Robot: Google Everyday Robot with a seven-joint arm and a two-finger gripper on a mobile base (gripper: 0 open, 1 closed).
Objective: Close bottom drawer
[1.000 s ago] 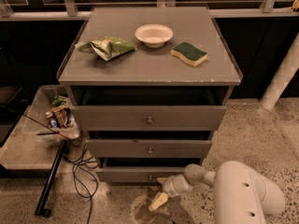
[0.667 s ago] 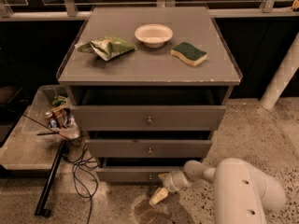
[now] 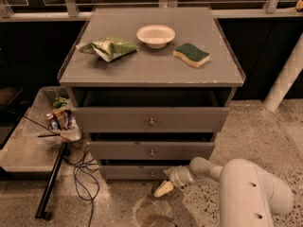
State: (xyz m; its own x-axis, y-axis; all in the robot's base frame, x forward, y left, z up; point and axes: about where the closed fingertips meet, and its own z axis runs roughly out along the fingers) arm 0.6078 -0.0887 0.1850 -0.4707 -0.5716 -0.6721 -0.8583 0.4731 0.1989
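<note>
Camera view looks down on a grey cabinet [image 3: 151, 70] with three drawers, standing on a speckled floor. The robot's white arm [image 3: 251, 193] comes in from the lower right and reaches left toward the cabinet's base. A low table [image 3: 23, 150] stands left of the cabinet, carrying a clear bin [image 3: 59, 117] of small clutter, and dark cables [image 3: 83, 174] trail on the floor beside it. The top drawer [image 3: 118, 119] is pulled out the farthest, with a dark gap above its front; the middle drawer [image 3: 123, 150] sits out a little less. The bottom drawer [image 3: 128, 172] is lowest, just above the floor, its slim front showing a narrow dark gap over it, so it is not yet fully in. On the cabinet top lie a green bag [image 3: 110, 48] at left, a green-and-yellow sponge [image 3: 191, 55] at right and a white bowl [image 3: 155, 35] between them, farther back. The gripper [image 3: 164, 188] hangs low, just below and right of the bottom drawer's knob [image 3: 152, 174], near the front panel; it is open, but whether it is touching the panel cannot be told.
</note>
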